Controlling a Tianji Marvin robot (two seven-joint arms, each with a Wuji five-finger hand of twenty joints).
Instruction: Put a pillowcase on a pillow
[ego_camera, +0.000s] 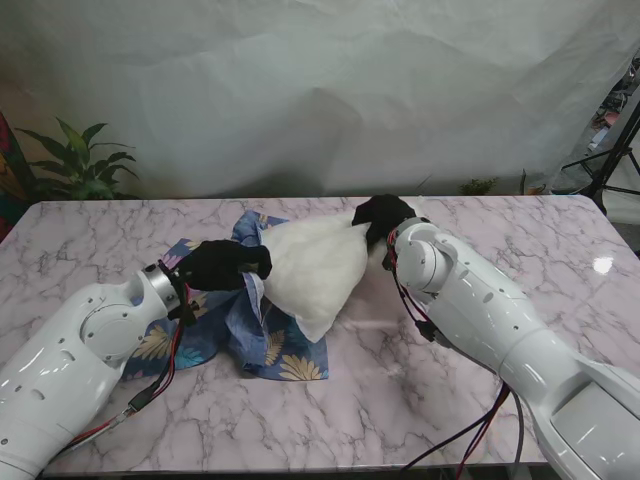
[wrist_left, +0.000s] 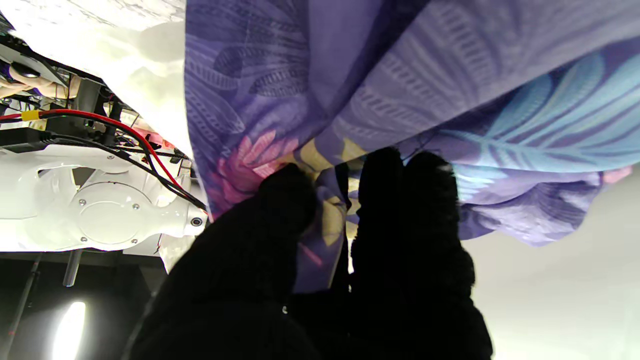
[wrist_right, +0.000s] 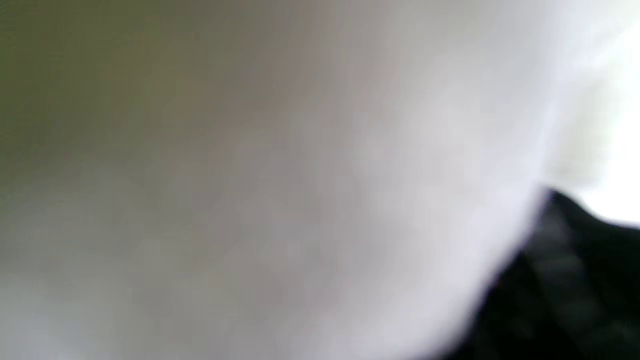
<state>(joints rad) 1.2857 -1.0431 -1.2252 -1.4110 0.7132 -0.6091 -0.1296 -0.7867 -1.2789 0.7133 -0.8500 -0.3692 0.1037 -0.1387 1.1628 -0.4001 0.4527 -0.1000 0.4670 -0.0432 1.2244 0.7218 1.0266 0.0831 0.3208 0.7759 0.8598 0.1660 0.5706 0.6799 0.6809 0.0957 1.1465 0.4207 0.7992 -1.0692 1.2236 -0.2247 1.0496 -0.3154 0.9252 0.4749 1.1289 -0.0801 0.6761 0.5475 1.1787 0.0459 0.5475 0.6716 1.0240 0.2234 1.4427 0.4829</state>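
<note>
On the marble table (ego_camera: 520, 230), you have the white pillow (ego_camera: 312, 268) lying near the middle with one end tucked into the mouth of the blue floral pillowcase (ego_camera: 262, 345), which is crumpled toward your left. Your left hand (ego_camera: 222, 266), in a black glove, is closed on the pillowcase's edge; in the left wrist view its fingers (wrist_left: 410, 200) pinch a fold of the cloth (wrist_left: 400, 75). Your right hand (ego_camera: 382, 215) presses into the pillow's far end, seemingly gripping it. The right wrist view is blurred white.
</note>
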